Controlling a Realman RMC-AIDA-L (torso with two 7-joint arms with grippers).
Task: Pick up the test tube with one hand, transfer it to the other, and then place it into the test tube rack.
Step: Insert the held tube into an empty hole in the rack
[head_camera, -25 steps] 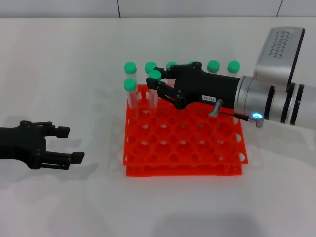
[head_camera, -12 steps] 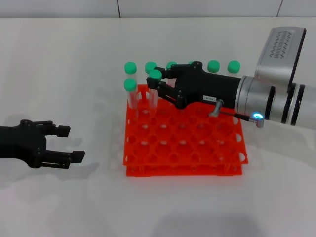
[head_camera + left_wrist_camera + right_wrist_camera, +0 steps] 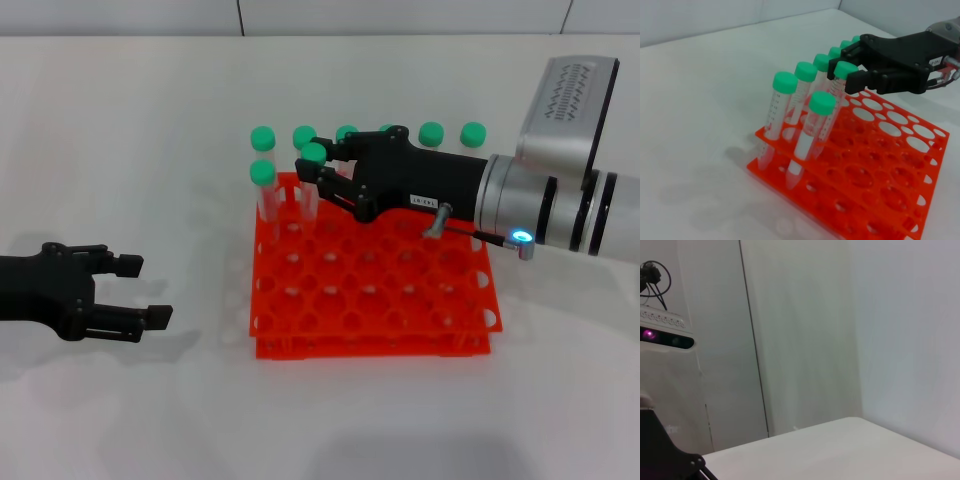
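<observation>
Seen from the head camera: square bright orange-red plastic rack (image 3: 372,280) with two tiers and a grid of round holes, lying mid-table. Reaching in from the right over its far edge, black two-finger right gripper (image 3: 318,172) with a small white label, on a silver arm with a blue light. Clamped between its fingers just under the cap, slim clear plastic test tube (image 3: 311,183) with green screw cap, near upright, tip lowered into a hole in the far-left part of the rack, apparently to seat it before release. Other identical green-capped tubes (image 3: 262,190) standing along the far row. At near left, well apart from the rack, black two-finger left gripper (image 3: 135,292), fingers spread and holding nothing, likely parked.
</observation>
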